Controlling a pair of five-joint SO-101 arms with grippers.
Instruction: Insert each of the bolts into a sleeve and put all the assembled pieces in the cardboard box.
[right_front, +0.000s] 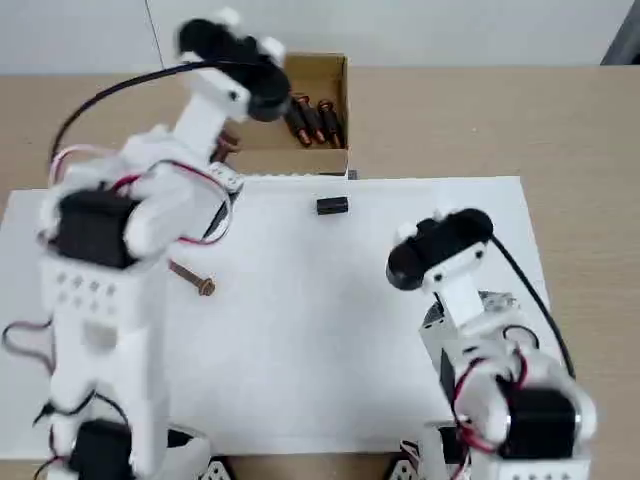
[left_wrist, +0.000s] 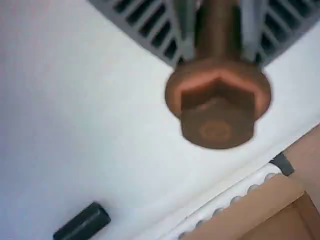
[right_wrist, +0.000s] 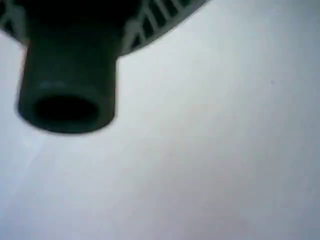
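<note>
Looming nearest the lens, the bolt (left_wrist: 217, 100) is showing its hexagon head, with the left pincer (left_wrist: 217, 30) clamping on the shank just behind the flange. Its long axis is running from that head back between the fingers (left_wrist: 145, 25), whose ribs are hiding the threaded tip. Likewise the right pincer (right_wrist: 70, 30) is gripping a sleeve (right_wrist: 67, 90), whose long axis is sticking out of the jaws, open bore pointing toward the lens and the white sheet (right_wrist: 225, 150) under it. From above, the two arms are standing well apart. The box (right_front: 315, 70), holding finished pieces (right_front: 315, 120), is sitting just beyond the left pincer, a spare sleeve (right_front: 332, 206) is lying between the pincers, and a spare bolt (right_front: 192, 279) is lying back toward the left arm's base. Mating well is probably calling for turning the tip to face the bore, getting both axes on one line before closing the gap, then sliding slowly so the thread is not catching on the rim.
</note>
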